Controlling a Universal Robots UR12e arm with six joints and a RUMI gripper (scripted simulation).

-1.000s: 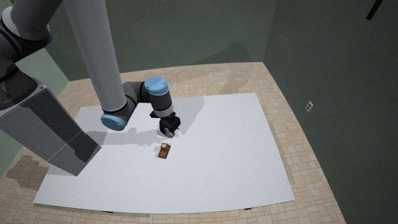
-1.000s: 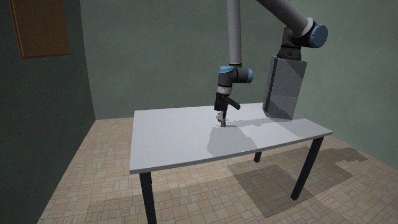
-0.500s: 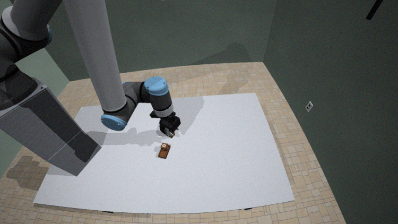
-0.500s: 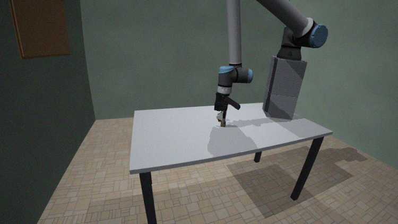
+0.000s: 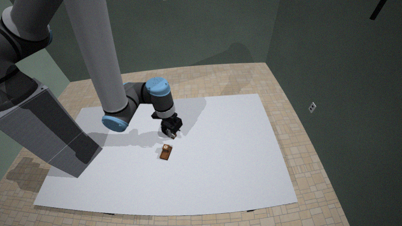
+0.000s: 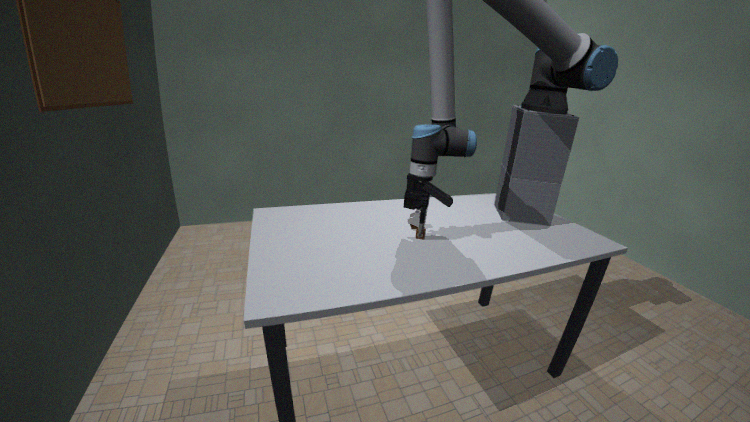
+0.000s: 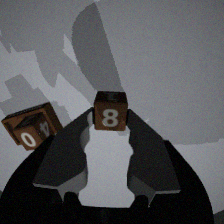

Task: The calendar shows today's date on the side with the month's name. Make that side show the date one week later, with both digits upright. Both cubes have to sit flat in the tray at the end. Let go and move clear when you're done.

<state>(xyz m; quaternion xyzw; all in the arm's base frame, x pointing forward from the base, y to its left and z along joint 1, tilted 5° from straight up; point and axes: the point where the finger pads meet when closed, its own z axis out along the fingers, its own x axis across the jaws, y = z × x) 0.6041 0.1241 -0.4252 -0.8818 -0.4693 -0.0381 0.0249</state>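
Observation:
A brown cube point(image 6: 422, 235) point(image 7: 110, 119) with a white 8 facing the wrist camera is at or just above the table top, outside the tray. My gripper point(image 5: 172, 135) point(image 6: 420, 229) point(image 7: 110, 109) points down, its two fingertips against opposite sides of this cube; it is shut on it. The brown tray point(image 5: 164, 156) point(image 7: 16, 115) lies beside it, to the left in the wrist view. The other cube point(image 5: 165, 147) point(image 7: 30, 138) is in one end of the tray, showing a 0 and a 4 in the wrist view. The month's name cannot be read.
The white table point(image 5: 224, 157) point(image 6: 325, 262) carries the tray and cubes. The arm's grey pedestal point(image 5: 53, 134) point(image 6: 534, 167) stands at the table's edge, on the left in the top view. The arm's shadow falls around the gripper.

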